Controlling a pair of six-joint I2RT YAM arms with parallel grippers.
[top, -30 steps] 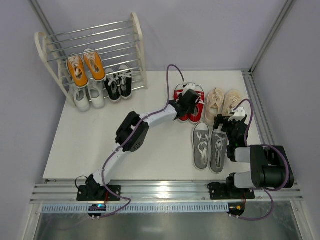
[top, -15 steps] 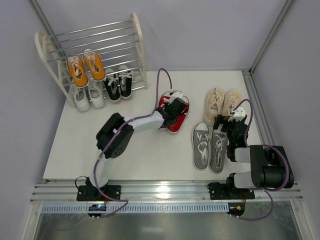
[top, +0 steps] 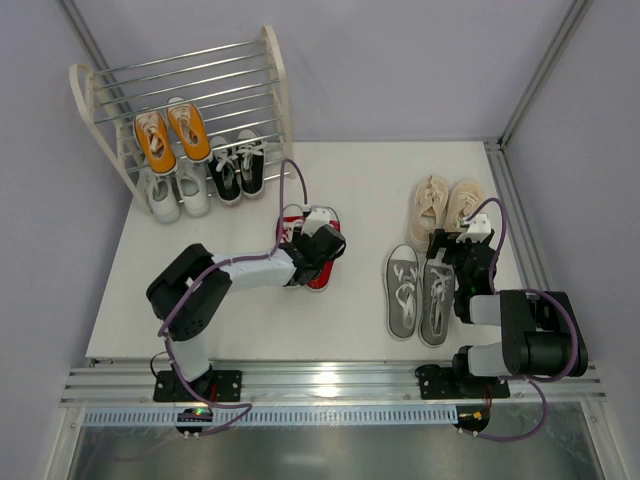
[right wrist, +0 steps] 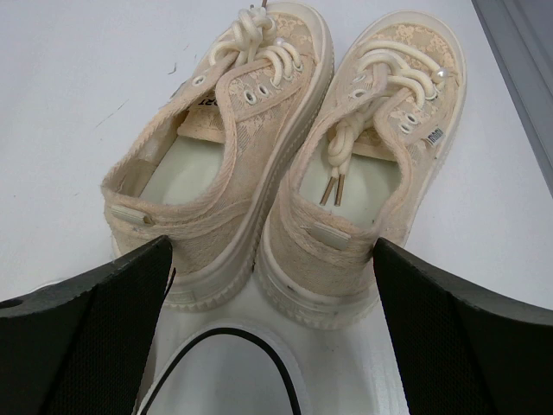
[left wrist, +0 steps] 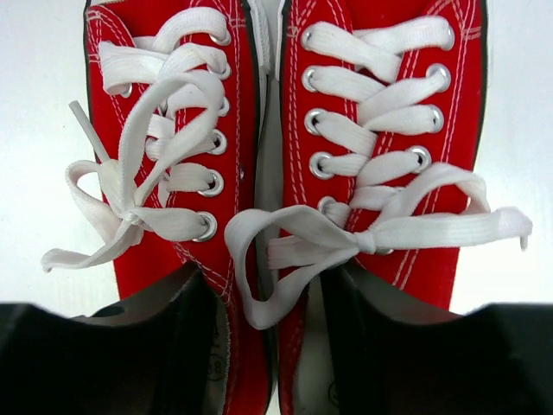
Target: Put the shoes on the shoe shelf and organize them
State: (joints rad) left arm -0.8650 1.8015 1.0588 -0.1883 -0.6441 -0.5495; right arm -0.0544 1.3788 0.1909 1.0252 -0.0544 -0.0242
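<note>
Red shoes: the pair stands on the table, a little left of its middle, between the shoe shelf and the grey shoes. The two shoes lie side by side and very close. Their white laces are tied in bows, and their toes point away from the left wrist camera.
Left fingers: they are down on the heel end of the red pair, one finger over each shoe. The two inner walls of the shoes are between them. The fingers stand partly apart, and I cannot tell if they press on these walls or are only around them.
Right fingers: spread wide, with nothing between them. They hang low over the table on the right side, just behind the heels of the beige shoes.
Beige shoes: on the table at the far right, side by side and touching along the soles.
Grey shoes: on the table just in front of the beige pair, beside the right arm.
Shoe shelf: it stands at the far left corner of the table.
Orange shoes: on the shelf rods, at the left part.
White shoes: on the shelf, at the tier below the orange pair.
Black shoes: on the shelf, just right of the white pair.
</note>
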